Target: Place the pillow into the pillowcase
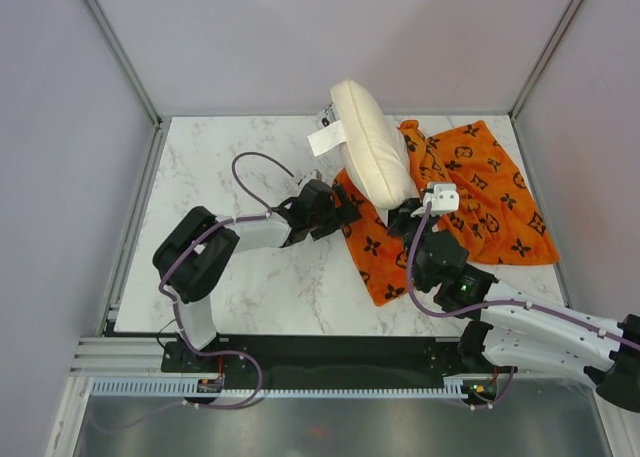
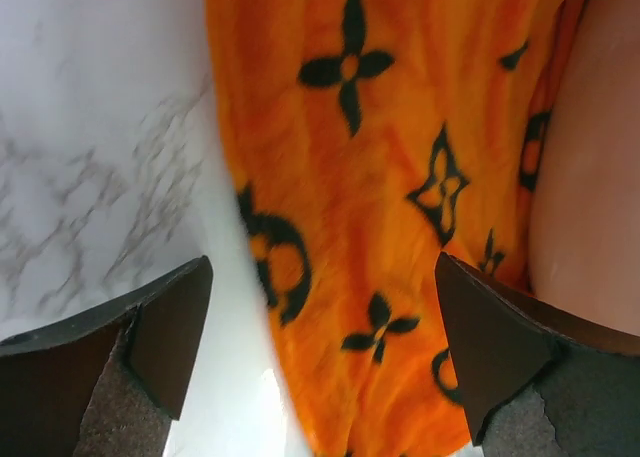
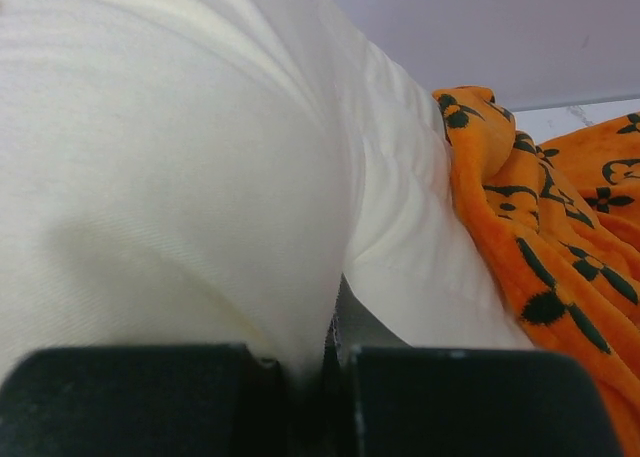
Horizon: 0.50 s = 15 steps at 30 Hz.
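Left gripper (image 2: 322, 277) spread; right gripper (image 3: 335, 367) clamped.

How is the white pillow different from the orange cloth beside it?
The pillow is plain cream and plump; the pillowcase is bright orange with black flower and star prints, flat and wrinkled. The pillow is pinched by the right end effector and tilts up off the surface; the pillowcase lies spread on the table. Both are soft fabric, and they overlap.
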Each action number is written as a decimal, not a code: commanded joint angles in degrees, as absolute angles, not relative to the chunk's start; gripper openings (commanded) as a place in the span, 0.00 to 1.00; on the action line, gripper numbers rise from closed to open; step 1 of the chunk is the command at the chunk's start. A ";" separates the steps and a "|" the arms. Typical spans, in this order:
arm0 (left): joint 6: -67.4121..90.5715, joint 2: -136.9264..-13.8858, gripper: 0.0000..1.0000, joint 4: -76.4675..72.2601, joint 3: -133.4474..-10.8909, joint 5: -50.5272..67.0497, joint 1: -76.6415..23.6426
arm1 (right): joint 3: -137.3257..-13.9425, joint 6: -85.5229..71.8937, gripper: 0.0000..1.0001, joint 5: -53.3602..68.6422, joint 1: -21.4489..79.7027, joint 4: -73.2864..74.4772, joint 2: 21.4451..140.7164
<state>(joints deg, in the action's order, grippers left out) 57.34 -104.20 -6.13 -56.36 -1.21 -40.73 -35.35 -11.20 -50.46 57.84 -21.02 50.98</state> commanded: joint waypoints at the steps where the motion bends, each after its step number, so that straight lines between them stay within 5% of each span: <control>1: 61.78 -108.45 1.00 -9.23 -60.12 -7.63 -41.57 | -35.68 -13.71 0.00 -52.91 56.87 -26.63 48.78; 8: 65.56 -115.22 0.81 -11.86 -63.62 -9.93 -43.15 | -35.16 -13.62 0.00 -52.38 55.90 -26.81 47.11; 11: 64.61 -117.85 0.49 -19.21 -63.99 -10.02 -43.68 | -35.33 -13.54 0.00 -51.95 55.81 -26.28 46.41; 12: 63.73 -118.47 0.14 -23.08 -63.03 -9.93 -43.68 | -35.33 -13.45 0.00 -51.51 55.72 -26.19 46.23; 13: 61.98 -119.09 0.03 -29.12 -62.93 -9.93 -43.51 | -35.33 -13.27 0.00 -50.98 55.72 -25.84 45.97; 15: 59.34 -120.85 0.02 -32.24 -64.76 -8.01 -42.02 | -35.59 -13.53 0.00 -50.98 55.72 -25.05 45.62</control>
